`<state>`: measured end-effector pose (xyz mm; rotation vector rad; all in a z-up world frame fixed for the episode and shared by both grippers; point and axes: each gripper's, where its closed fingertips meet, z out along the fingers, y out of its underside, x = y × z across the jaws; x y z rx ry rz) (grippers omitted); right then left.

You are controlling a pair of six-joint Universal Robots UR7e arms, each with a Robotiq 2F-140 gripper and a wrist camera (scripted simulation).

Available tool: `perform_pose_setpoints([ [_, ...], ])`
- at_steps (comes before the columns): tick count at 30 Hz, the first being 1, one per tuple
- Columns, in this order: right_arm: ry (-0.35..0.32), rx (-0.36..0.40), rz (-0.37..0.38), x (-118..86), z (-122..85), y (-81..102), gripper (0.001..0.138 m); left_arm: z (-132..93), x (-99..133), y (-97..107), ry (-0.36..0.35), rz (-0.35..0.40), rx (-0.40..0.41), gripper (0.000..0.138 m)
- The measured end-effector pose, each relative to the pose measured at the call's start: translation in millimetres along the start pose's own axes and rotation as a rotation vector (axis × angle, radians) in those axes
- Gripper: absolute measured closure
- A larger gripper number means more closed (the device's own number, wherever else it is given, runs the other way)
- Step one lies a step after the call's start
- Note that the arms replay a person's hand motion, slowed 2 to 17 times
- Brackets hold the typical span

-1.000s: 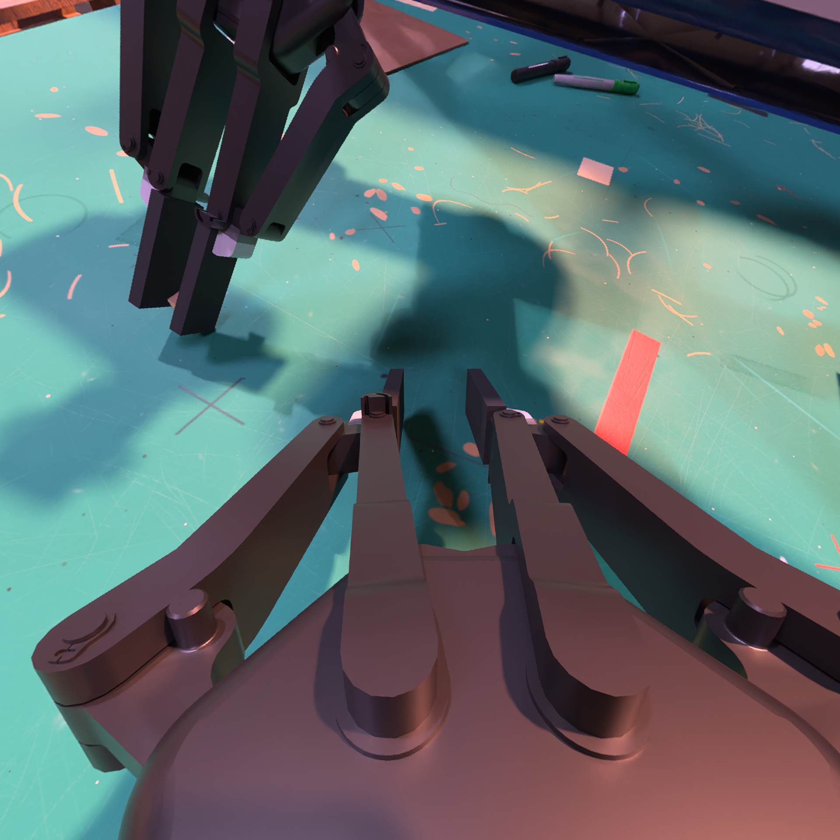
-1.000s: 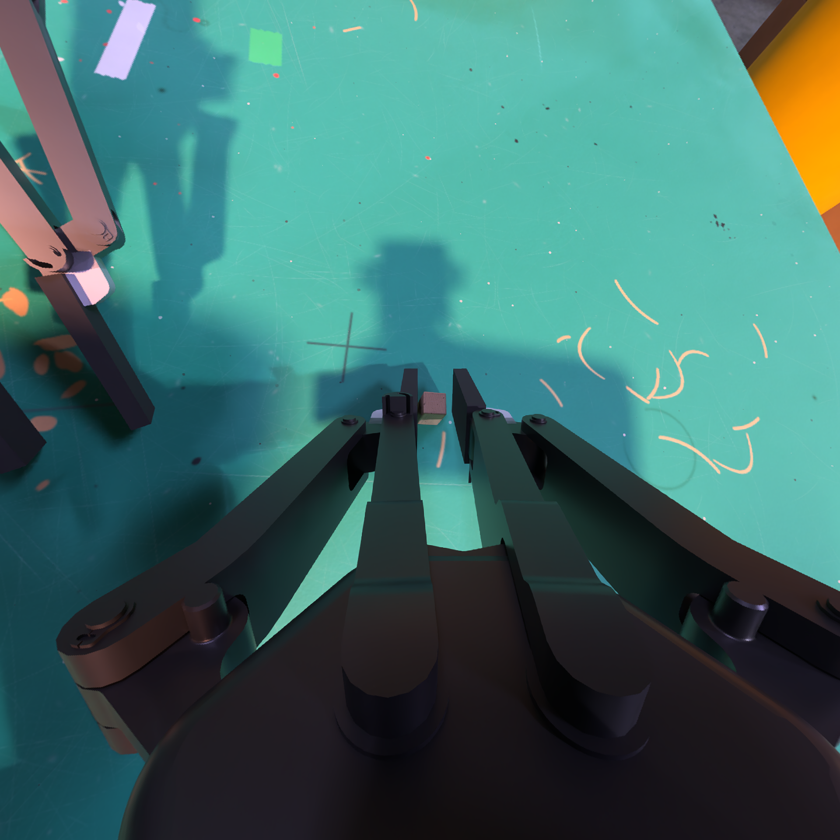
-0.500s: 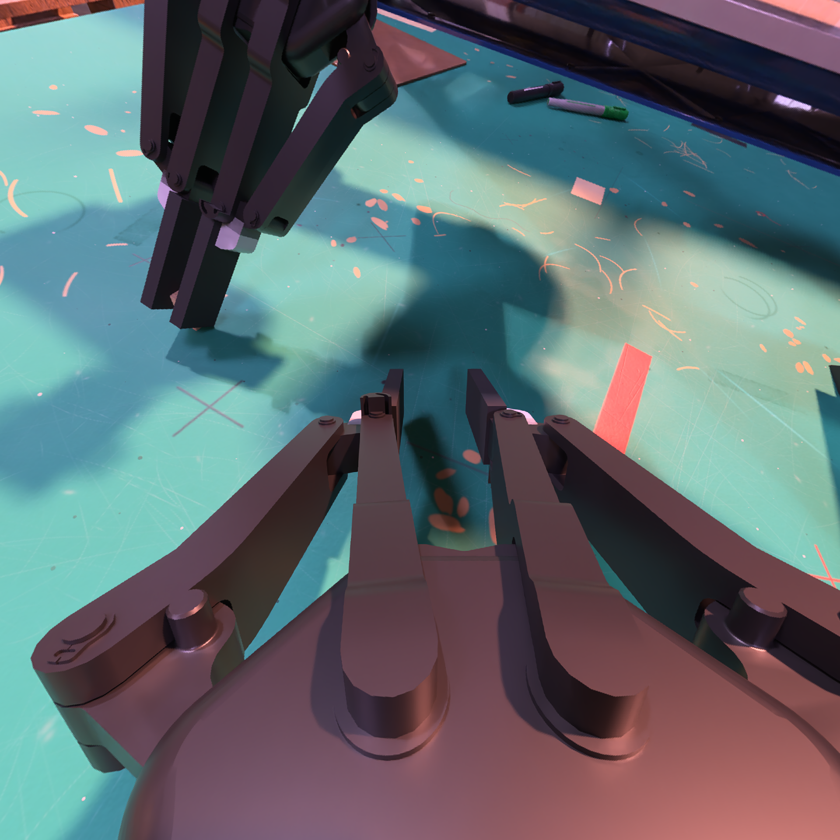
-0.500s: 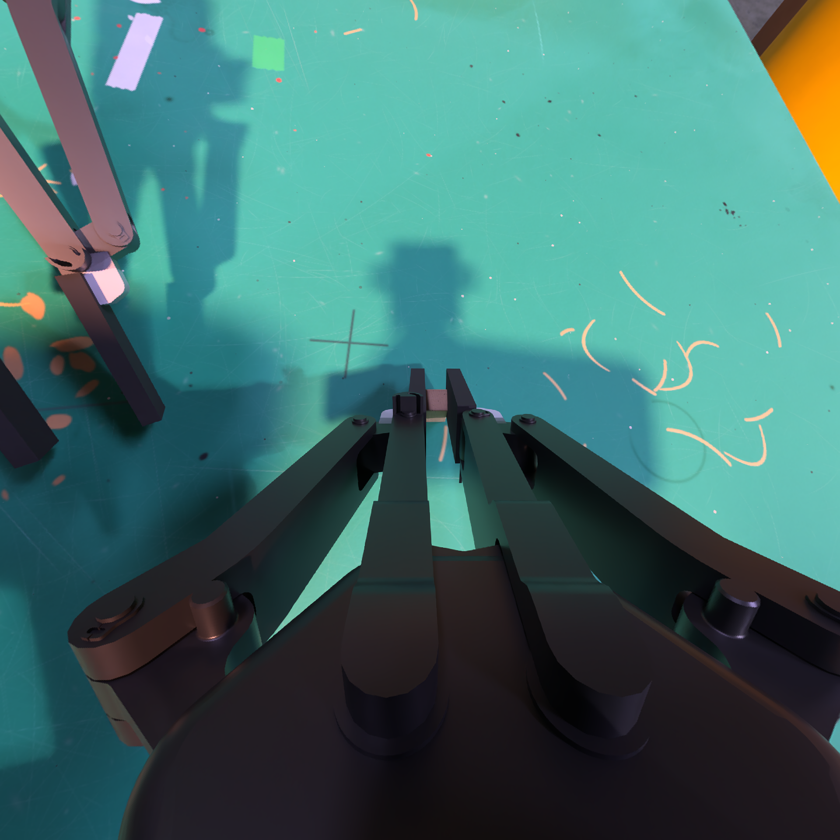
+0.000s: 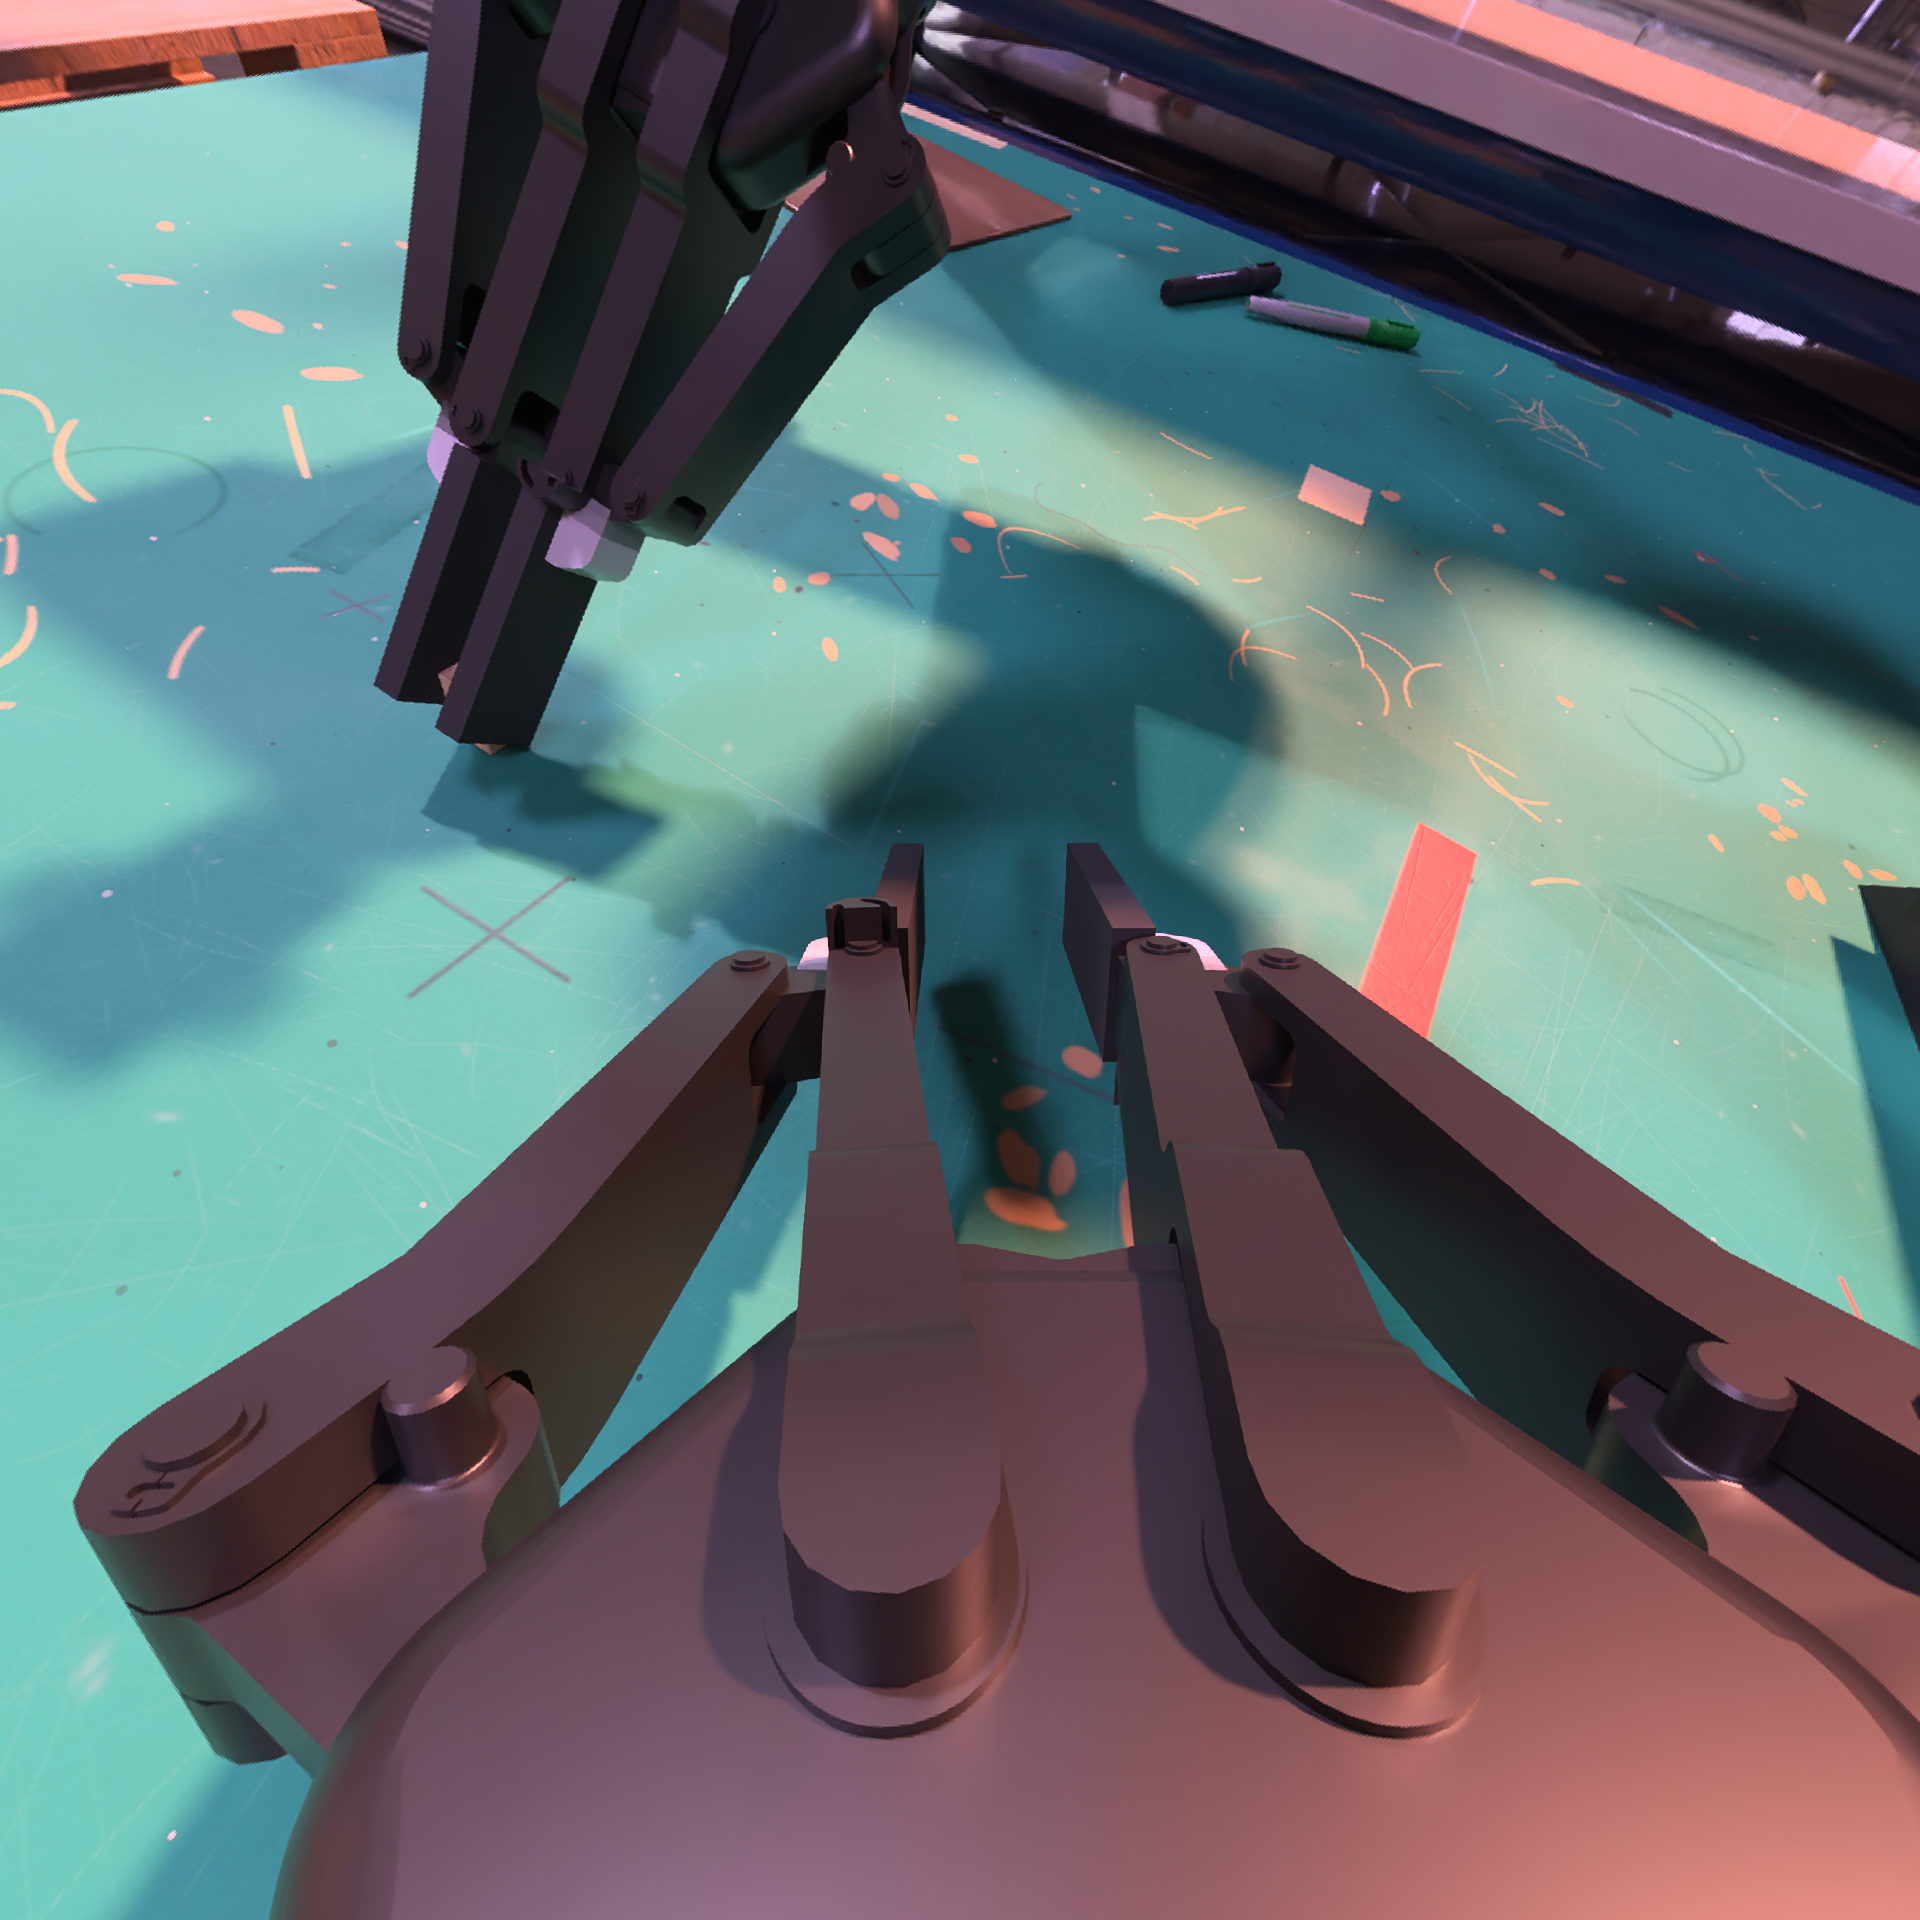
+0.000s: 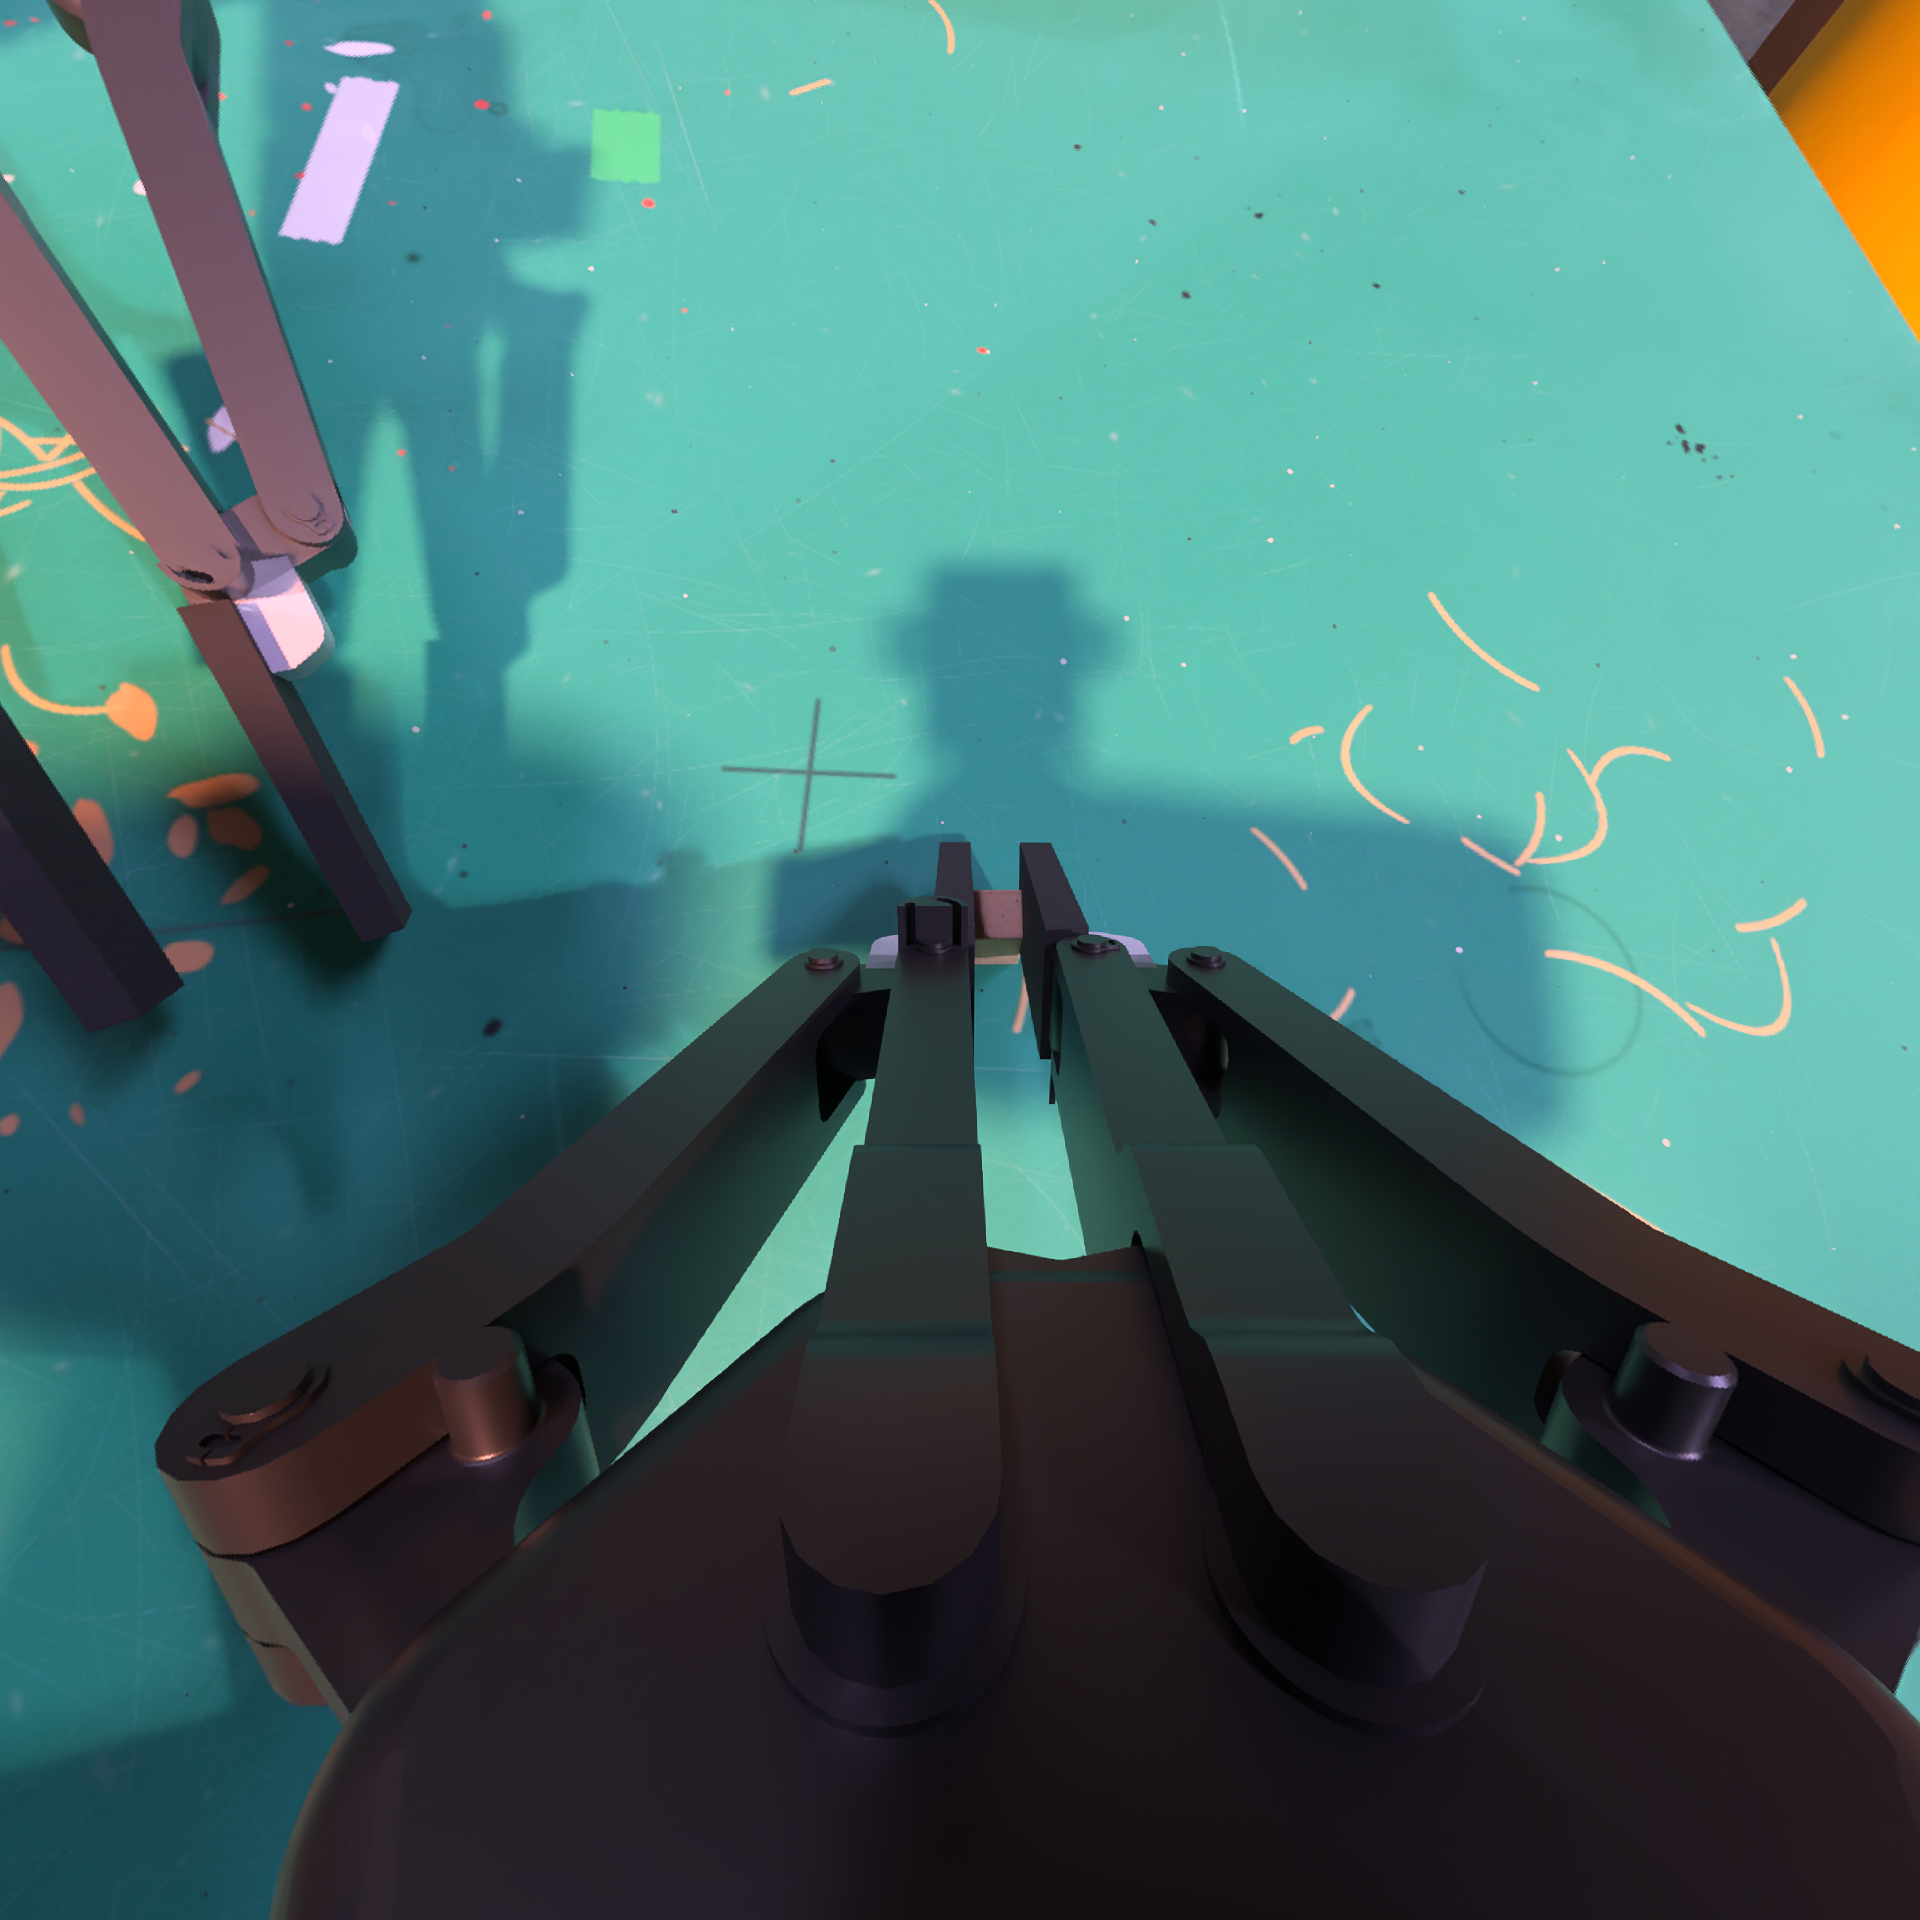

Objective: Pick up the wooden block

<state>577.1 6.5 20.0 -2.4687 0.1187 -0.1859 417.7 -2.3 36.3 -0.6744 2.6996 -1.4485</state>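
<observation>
The wooden block is a small tan cube held between my right gripper's fingertips, which are shut on it low over the green table. In the left wrist view the right gripper hangs at upper left, pointing down. Only corners of the block peek out at its tips, at or just above the table. My left gripper is open and empty, to the side of the right one. Its fingers show at the left of the right wrist view.
A black marker and a green-capped marker lie at the far edge beside a brown sheet. A red tape strip lies right of my left gripper. An orange surface borders the table's right edge.
The right gripper's jaws have closed from a loose gap onto the block. The left wrist view has shifted, with the table things lower in frame. The left gripper's opening is unchanged.
</observation>
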Motion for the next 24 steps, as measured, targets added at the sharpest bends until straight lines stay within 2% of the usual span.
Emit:
perform_pose_setpoints([
  [24,-0.038,0.04,0.026,-10,-11,-1.1,0.126,1,0,-2,-0.015,0.012,0.006,0.102],
])
